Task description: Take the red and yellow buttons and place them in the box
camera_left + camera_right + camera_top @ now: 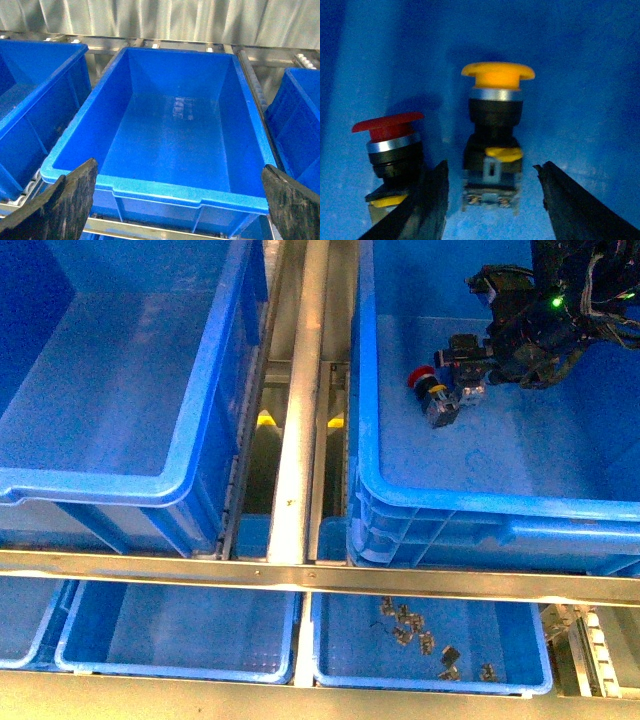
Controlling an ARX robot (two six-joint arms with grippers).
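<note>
A red button point(421, 376) and a yellow button point(441, 398) lie on the floor of the box point(480, 505), the deep blue bin with a doubled rim at the right. My right gripper point(466, 380) is down inside it. In the right wrist view it point(492, 200) is open, with the yellow button point(492, 145) lying on its side between its fingers and no visible contact. The red button point(390, 145) lies just outside one finger point(427, 200). My left gripper point(177, 210) is open and empty, facing the near rim of an empty deep blue bin point(150, 187). It is out of the front view.
Another deep blue bin point(190, 455) sits at the left, empty. A metal rail point(300, 390) runs between the two bins and a crossbar point(300, 575) lies in front. Below are shallow blue trays point(180, 670); the right one point(330, 640) holds several small metal parts.
</note>
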